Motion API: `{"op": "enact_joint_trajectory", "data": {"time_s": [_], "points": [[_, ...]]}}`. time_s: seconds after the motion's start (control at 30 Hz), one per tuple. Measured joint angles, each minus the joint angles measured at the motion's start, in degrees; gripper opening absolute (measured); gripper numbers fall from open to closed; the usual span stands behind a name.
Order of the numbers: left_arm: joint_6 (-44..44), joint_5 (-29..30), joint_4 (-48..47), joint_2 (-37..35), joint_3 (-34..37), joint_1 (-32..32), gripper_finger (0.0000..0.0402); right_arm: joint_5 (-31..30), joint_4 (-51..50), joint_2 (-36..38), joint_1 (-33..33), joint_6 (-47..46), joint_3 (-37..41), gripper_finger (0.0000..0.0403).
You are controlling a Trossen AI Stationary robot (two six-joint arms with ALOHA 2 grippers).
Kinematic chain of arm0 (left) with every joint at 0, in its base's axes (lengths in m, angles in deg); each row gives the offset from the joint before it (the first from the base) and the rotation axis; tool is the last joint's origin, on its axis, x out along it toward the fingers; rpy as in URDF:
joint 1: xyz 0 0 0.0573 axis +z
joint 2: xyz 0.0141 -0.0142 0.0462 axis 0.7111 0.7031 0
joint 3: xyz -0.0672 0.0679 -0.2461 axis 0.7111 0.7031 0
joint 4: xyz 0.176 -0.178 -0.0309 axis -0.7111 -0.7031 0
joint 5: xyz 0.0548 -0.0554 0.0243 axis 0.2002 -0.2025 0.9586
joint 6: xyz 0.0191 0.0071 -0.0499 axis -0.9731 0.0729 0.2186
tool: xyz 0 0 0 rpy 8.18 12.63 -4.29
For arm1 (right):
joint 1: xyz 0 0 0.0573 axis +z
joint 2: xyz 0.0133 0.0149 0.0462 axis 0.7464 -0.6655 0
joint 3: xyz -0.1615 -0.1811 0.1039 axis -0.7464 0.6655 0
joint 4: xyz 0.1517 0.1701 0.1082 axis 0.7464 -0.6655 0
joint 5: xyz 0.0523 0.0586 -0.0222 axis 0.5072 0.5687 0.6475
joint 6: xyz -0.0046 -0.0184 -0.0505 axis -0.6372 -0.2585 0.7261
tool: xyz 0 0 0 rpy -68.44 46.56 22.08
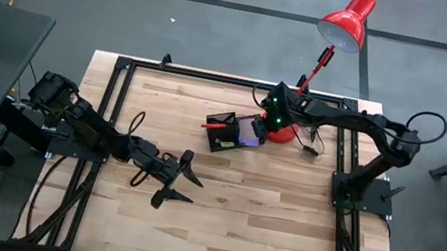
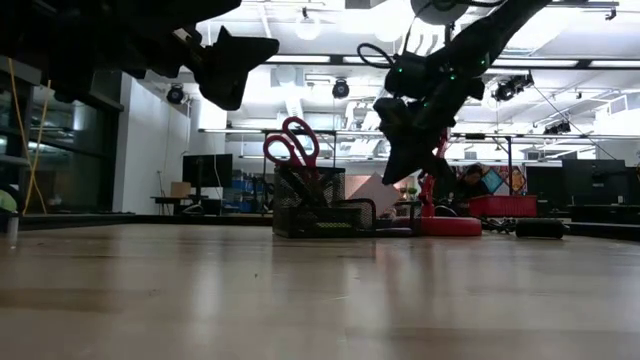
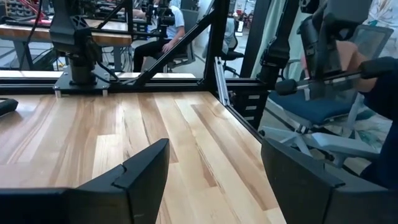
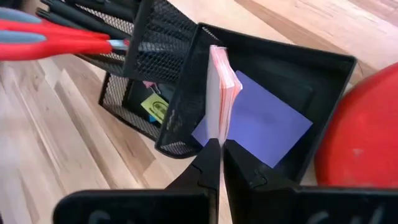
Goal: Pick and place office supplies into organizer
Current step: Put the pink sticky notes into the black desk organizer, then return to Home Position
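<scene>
Right wrist view: right gripper point(image 4: 221, 152) clamped on pink pad point(image 4: 222, 93) over organizer point(image 4: 323, 68); next, release inside. Left gripper point(image 1: 179, 182) apart, idle above tabletop point(image 1: 279, 228).

From overhead I can't make out all that sits in the organizer point(image 1: 232, 132), because the right arm point(image 1: 335, 118) covers its far end. In my right wrist view the red-handled scissors point(image 4: 56, 40) run off the edge, so their handles are partly lost, and the lamp base point(image 4: 360, 137) is cut off too. The small yellow piece point(image 4: 153, 107) behind the mesh is too small for me to identify.
</scene>
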Motion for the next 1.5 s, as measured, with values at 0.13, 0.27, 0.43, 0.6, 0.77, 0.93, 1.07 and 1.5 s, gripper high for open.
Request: {"op": "enact_joint_trajectory", "data": {"time_s": [0.13, 0.27, 0.43, 0.6, 0.77, 0.93, 1.07, 1.5], "points": [[0.01, 0.02, -0.03, 0.0, 0.0, 0.0, 0.0244, -0.14, 0.12, -1.03, -0.76, -0.22, -0.21, 0.0], [0.23, 0.02, -0.05, 0.0, 0.0, 0.0, 0.0244, -0.14, -0.43, -1.38, -1.14, 1.63, -0.13, 0.001], [0.61, -0.07, -0.05, 0.0, 0.0, 0.0, 0.0244, 0.23, -0.41, -1.43, -1.48, 2.64, -0.11, 0.0066], [1.06, -0.07, -0.07, 0.0, 0.0, 0.0, 0.0243, -5.2, -0.82, -1.47, -0.29, 4.97, -0.03, 0.0158], [1.07, -0.09, -0.09, 0.0, 0.0, 0.0, 0.0244, -7.36, -1.51, -1.51, 1.6, 5.06, -0.38, 0.0222], [1.07, -0.09, -0.09, 0.0, 0.0, 0.0, 0.0244, -6.39, -1.82, -1.49, 4.1, 5.49, -2.3, 0.0235], [1.07, -0.09, -0.09, 0.0, 0.0, 0.0, 0.0244, -7.3, -2.84, -1.51, 6.47, 5.57, -5.56, 0.0236], [2.12, 0.47, -2.26, 0.02, 0.0, 0.0, 0.0244, -27.34, -17.3, -1.47, 17.38, 7.43, -10.48, 0.0236]]}}
